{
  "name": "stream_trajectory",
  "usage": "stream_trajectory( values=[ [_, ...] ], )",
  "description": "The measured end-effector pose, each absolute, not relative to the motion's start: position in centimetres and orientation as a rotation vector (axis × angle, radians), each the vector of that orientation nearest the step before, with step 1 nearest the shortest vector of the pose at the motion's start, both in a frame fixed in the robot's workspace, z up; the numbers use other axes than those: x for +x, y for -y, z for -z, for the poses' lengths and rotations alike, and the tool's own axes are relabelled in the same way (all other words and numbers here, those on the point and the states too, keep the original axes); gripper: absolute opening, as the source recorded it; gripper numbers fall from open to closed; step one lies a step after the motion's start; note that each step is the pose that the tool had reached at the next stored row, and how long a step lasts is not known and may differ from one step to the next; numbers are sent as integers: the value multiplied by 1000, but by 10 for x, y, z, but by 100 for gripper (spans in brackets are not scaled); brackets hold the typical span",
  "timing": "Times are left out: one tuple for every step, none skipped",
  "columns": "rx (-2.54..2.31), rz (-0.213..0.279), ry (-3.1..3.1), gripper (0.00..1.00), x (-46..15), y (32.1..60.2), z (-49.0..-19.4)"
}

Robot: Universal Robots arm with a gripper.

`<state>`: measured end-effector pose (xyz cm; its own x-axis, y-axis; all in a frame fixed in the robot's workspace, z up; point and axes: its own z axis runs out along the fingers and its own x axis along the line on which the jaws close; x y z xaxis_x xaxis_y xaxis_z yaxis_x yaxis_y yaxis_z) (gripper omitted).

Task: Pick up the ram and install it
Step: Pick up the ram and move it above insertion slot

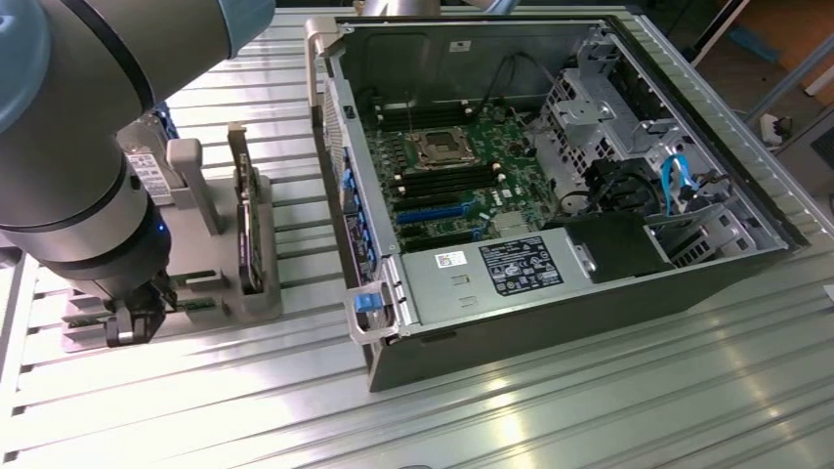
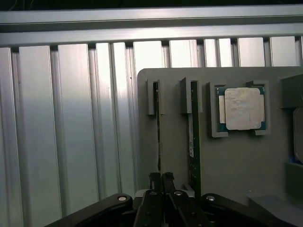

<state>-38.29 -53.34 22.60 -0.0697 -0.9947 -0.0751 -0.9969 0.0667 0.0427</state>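
Clamped on the ram point(image 2: 158, 132), my gripper point(image 2: 161, 178) has its two fingertips point(image 2: 154, 178) drawn in tight, one on each face of the thin green stick, near the middle of its length. The ram stands on edge in a narrow slot of the grey holder point(image 2: 236, 165), its far end caught between two little upright guides. Just beside it, in the next slot and not touching it, a second stick point(image 2: 191, 137) stands on edge the same way. One pocket further along, a square silver processor point(image 2: 244, 109) lies flat.

From the exterior view, my gripper point(image 1: 135, 322) is down low at the holder point(image 1: 189, 176), close to that view's left edge. A dark card point(image 1: 245, 215) stands on edge in the same holder, between my arm and the open computer case point(image 1: 443, 293). The case lies on the ribbed metal table point(image 1: 587, 391), with its green motherboard point(image 1: 456, 166) facing up, well apart from the ram.
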Motion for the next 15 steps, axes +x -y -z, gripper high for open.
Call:
stream_trajectory(
  values=[
    [-2125, -129, -2275, 12, -383, 533, -226],
    [-2125, -129, -2275, 12, -383, 533, -226],
    [-2125, -129, -2275, 12, -383, 533, -226],
    [-2125, -129, -2275, 12, -383, 533, -226],
    [-2124, -129, -2275, 12, -383, 533, -226],
    [-2125, -129, -2275, 12, -383, 533, -226],
    [-2125, -129, -2276, 12, -383, 533, -227],
    [-2125, -129, -2275, 12, -383, 533, -228],
    [-2125, -129, -2275, 12, -383, 533, -229],
    [-2125, -129, -2275, 12, -383, 533, -229],
    [-2124, -129, -2275, 12, -383, 533, -230],
    [-2125, -129, -2275, 12, -383, 533, -231],
    [-2125, -129, -2275, 12, -383, 533, -232],
    [-2125, -129, -2275, 12, -383, 533, -233],
    [-2125, -129, -2275, 12, -383, 533, -233]
  ],
)
